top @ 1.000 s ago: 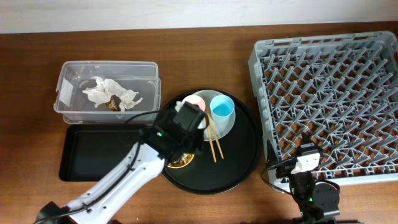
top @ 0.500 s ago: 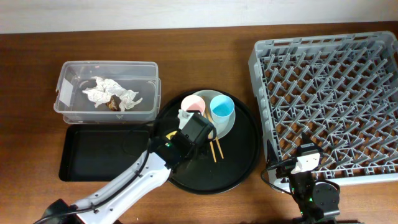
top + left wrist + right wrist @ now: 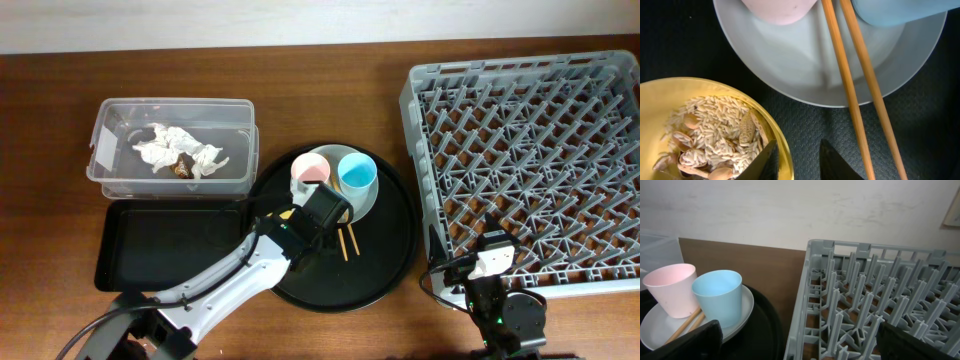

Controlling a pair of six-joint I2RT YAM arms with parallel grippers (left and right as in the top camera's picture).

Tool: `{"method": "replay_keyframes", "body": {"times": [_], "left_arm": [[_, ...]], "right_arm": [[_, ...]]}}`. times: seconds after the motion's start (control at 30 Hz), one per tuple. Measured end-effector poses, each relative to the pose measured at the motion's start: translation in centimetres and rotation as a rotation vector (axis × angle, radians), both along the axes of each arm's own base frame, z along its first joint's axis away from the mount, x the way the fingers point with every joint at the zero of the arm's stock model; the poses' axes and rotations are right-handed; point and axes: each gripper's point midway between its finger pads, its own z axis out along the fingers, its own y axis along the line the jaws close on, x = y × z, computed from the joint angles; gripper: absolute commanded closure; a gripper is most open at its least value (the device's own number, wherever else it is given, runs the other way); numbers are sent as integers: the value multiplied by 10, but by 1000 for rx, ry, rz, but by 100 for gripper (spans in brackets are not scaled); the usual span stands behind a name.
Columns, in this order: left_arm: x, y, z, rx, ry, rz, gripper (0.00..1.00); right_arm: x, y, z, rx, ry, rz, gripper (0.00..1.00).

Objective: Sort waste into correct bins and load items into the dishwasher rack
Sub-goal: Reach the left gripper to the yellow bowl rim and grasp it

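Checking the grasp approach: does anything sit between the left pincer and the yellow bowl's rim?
Nothing visible does. The left pincer is open astride the bowl rim, one fingertip inside near the scraps, the other over the round tray. The chopsticks lie beside the gap, not in it.

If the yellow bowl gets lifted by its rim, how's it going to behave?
The yellow bowl looks rigid, so a rim pinch should hold. Gripped on one side, it may tilt, and the loose rice and scraps could spill. Its smooth rim might slip in the left gripper.
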Motion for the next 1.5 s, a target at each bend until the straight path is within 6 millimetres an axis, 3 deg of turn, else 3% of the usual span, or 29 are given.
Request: {"method": "replay_keyframes", "body": {"times": [0.07, 0.33, 0.53, 0.7, 0.8, 0.93, 1.3, 1.5], "left_arm": [[-5, 2, -2, 10, 22, -3, 79], [-30, 19, -13, 81, 133, -12, 79], [-36, 29, -16, 134, 154, -41, 79], [-46, 43, -13, 217, 192, -53, 78], [-49, 51, -9, 255, 210, -51, 70], [-42, 51, 0, 254, 163, -43, 67], [-5, 22, 22, 126, -9, -26, 64], [0, 22, 9, 147, -4, 8, 66]], "right_arm": [[0, 0, 0, 0, 0, 0, 1], [0, 0, 0, 0, 0, 0, 1], [0, 0, 0, 0, 0, 0, 1], [0, 0, 0, -1, 0, 0, 1], [0, 0, 0, 0, 0, 0, 1], [0, 0, 0, 0, 0, 0, 1], [0, 0, 0, 0, 0, 0, 1], [0, 0, 0, 0, 0, 0, 1]]}}
